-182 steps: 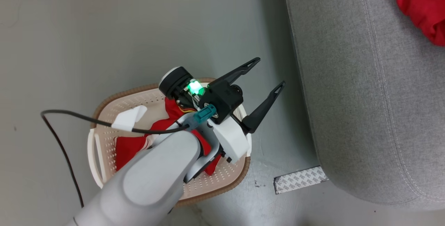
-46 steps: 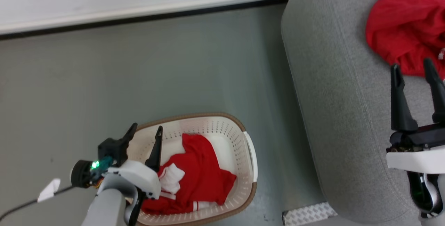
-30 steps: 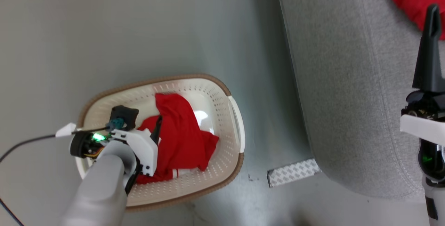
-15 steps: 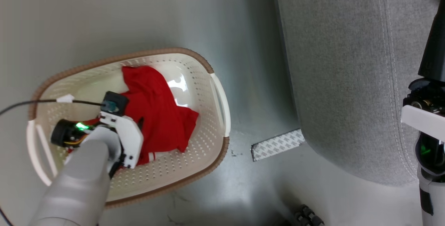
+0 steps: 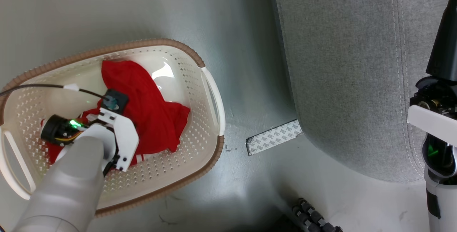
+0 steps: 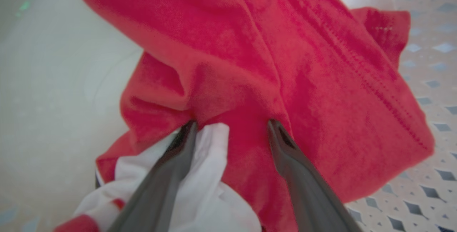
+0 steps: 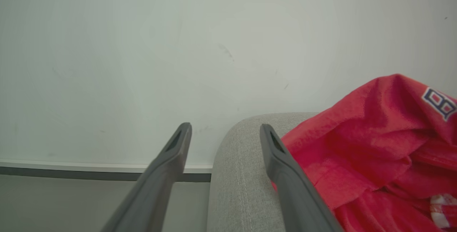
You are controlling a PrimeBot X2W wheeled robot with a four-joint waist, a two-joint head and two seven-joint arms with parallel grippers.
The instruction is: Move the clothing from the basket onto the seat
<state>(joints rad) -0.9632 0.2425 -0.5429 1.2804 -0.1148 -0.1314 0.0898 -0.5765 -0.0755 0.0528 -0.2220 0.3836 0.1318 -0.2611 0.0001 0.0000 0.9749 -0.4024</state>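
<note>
Our left gripper (image 6: 232,128) stood spread wide, tips sunk into the red garment (image 6: 285,64) in the basket (image 5: 142,43); our right gripper (image 7: 223,130) hung spread and empty above the seat (image 5: 339,64).

Floor (image 5: 142,7): smooth grey-green, faint scuffs, dull sheen on the near side. Patterned white strip (image 5: 273,137) stuck flat on it, centre-right. Far wall (image 7: 178,46): pale, lightly marked; dark baseboard (image 7: 71,173) along its foot.

Even bright light, glare inside the basket (image 5: 167,68), wrist views soft
</note>
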